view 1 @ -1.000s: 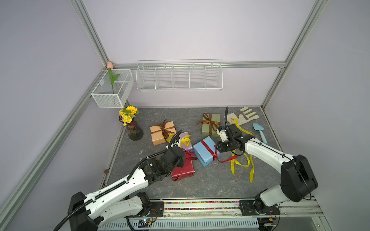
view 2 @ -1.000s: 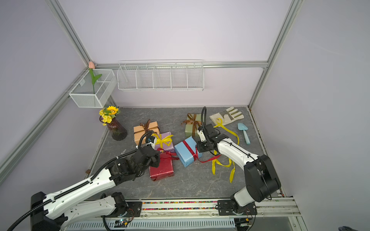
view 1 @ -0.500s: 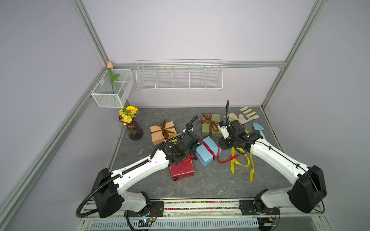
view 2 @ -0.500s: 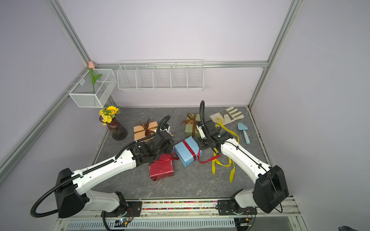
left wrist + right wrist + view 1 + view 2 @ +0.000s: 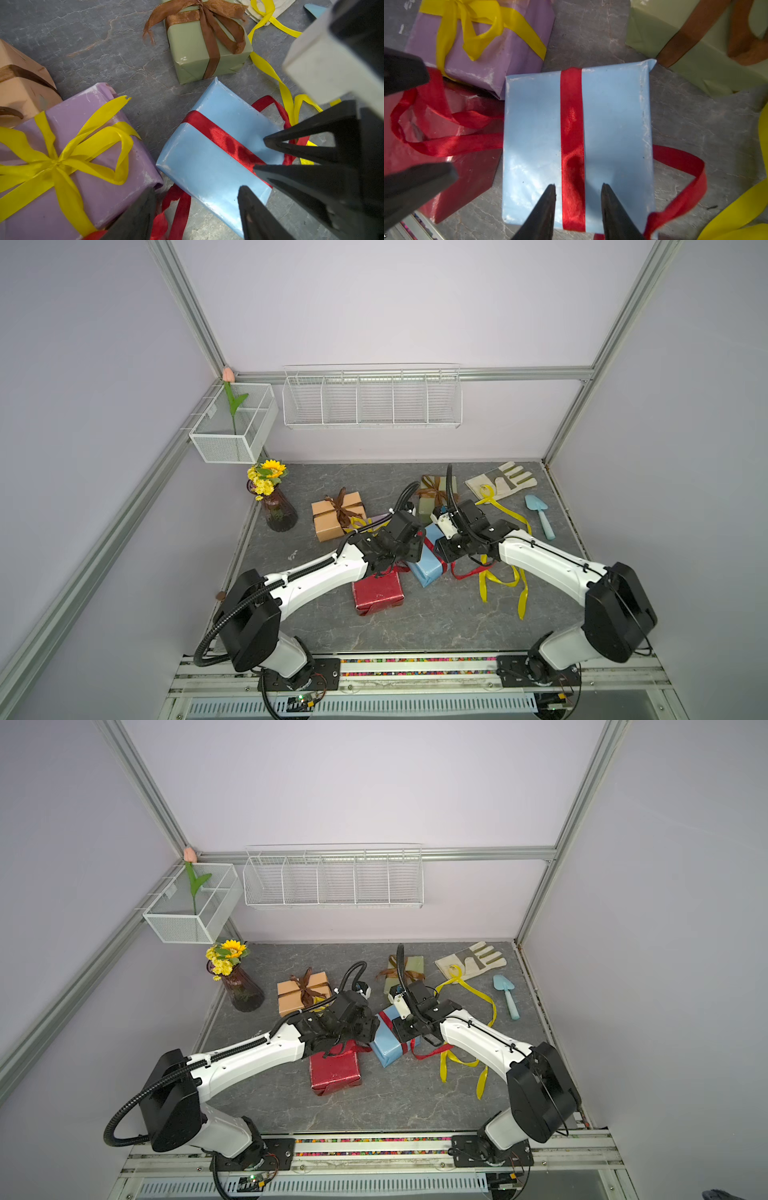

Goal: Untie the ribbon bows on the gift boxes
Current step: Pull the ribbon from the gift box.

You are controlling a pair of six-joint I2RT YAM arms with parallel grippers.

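Boxes number 5 on the table [image 5: 415, 626]. The blue box [image 5: 533, 135] lies mid-table between both arms, just beside the lilac box [image 5: 99, 197] and the red box [image 5: 376, 595]. Its red ribbon [image 5: 572, 128] is untied: 1 flat band crosses the top, 1 loose end curls over the red box, and the other loops on the table toward the right arm.

The right gripper [image 5: 579, 184] is partly open. Its 2 tips hover above the blue box's top, 1 on each side of the red band, with a gap to the band on both sides. It clamps nothing.

The left gripper [image 5: 196, 188] is spread wide above the near corner of the blue box and the trailing red end, holding nothing.

The yellow bow [image 5: 56, 164] on the lilac box is tied, loops intact. The olive box [image 5: 191, 45] sits farther back, apart from the blue box, with its brown bow [image 5: 202, 8] tied. The tan box [image 5: 332, 522], back left beside the lilac box, has its dark bow [image 5: 343, 508] tied too. The loose yellow ribbon [image 5: 287, 99] lies untied on the table, running from the glove [image 5: 503, 481] past the right arm. The trowel [image 5: 540, 514] lies near the glove.
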